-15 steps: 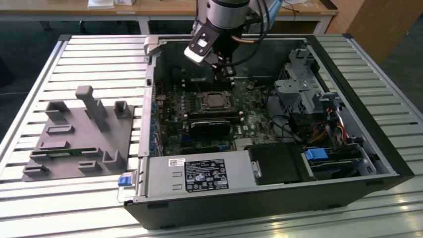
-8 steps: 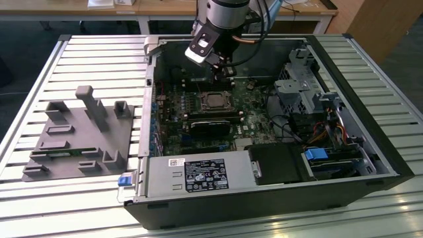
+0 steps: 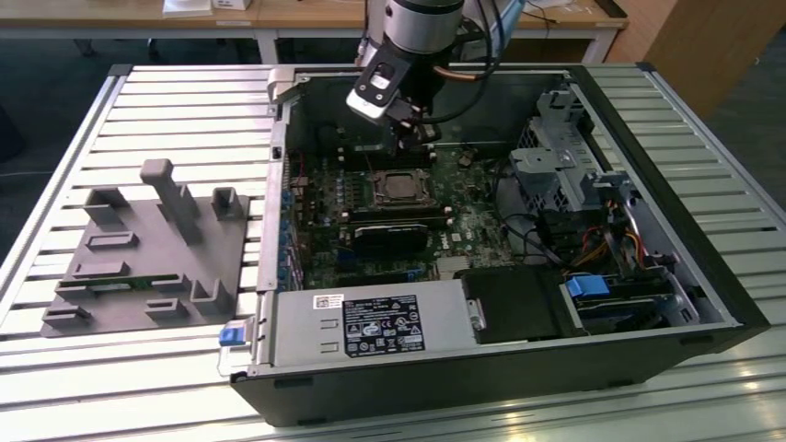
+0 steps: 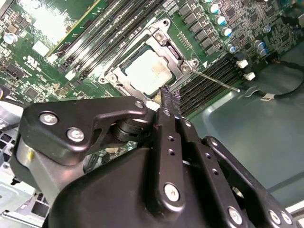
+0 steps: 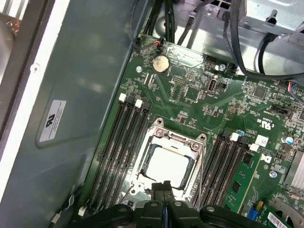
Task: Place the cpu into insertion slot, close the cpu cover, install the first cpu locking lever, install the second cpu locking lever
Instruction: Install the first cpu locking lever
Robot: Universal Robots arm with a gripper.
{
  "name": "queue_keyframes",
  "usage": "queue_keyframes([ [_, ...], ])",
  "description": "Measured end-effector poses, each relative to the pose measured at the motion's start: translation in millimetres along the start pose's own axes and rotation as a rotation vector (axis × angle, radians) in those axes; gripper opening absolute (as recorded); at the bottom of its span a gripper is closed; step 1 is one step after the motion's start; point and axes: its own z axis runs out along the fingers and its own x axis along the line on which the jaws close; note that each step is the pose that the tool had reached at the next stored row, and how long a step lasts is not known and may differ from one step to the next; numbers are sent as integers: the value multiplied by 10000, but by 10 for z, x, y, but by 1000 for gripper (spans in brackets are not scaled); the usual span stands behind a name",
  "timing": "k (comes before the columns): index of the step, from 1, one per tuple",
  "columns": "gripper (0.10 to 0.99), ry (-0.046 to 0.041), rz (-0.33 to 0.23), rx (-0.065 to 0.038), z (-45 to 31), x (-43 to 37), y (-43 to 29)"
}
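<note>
**Seated and covered, not yet latched**

The cpu cover [image 4: 114,78] seems down over the cpu [image 4: 145,71] in the insertion slot [image 4: 127,66], so we carry nothing. The gripper [image 4: 168,97], pinched together and empty, hangs just beside it, near the thin lever [image 4: 219,81] jutting free.

You have the cpu [image 5: 167,164] lying pale and flat in the insertion slot [image 5: 147,160], framed by the silver cpu cover [image 5: 175,137] on the green motherboard [image 5: 190,102]. Your gripper [image 5: 163,186] hangs just beside the cover's edge, fingertips pressed together; black memory slots [image 5: 118,147] run along both sides of the socket, and a coin cell battery [image 5: 161,62] sits well apart
</note>
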Motion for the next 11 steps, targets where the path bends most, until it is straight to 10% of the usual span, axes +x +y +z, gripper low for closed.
queue_keyframes([
  [11, 106, 1, -1267, 119, 0, -1, 0],
])
